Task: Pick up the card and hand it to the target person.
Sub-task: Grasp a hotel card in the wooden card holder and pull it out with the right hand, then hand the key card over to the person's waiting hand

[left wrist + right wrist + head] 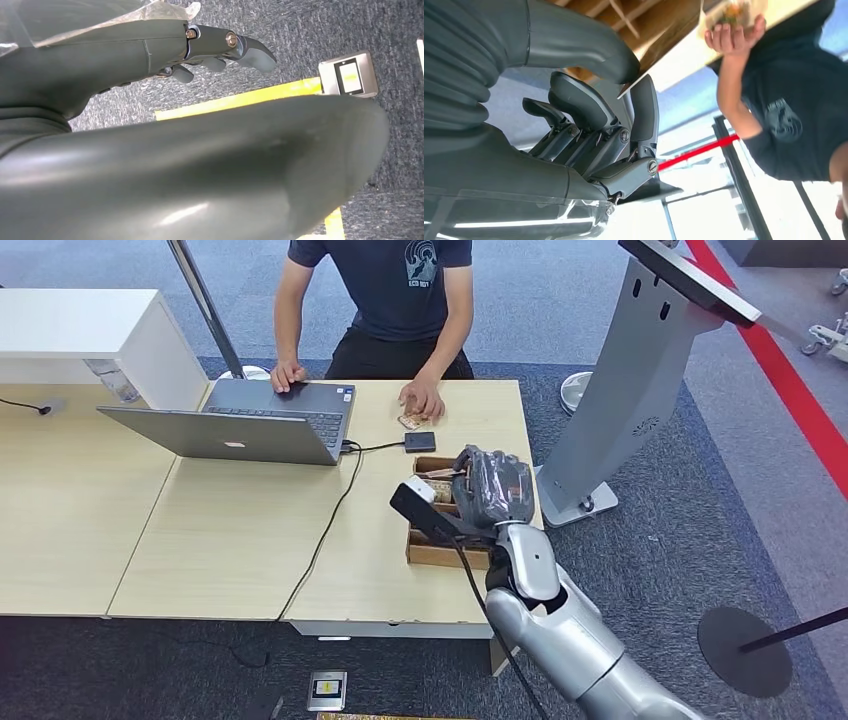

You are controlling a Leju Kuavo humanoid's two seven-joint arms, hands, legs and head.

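Note:
My right hand (493,485) hovers over a wooden divided box (440,550) near the table's right edge. It pinches a thin card (440,475) that sticks out to its left. In the right wrist view the card (664,50) shows edge-on between the thick thumb and a dark finger of my right hand (594,115), with the box (624,15) just behind. A person (400,290) in a dark T-shirt sits across the table, one hand (422,400) resting on a small patterned item. My left hand (225,47) hangs over the carpet, holding nothing.
An open laptop (250,420) sits at the table's far middle, its cable running to a small black block (419,441). A grey kiosk stand (640,380) rises right of the table. A white cabinet (80,330) is at the far left, and a round black base (745,650) on the floor.

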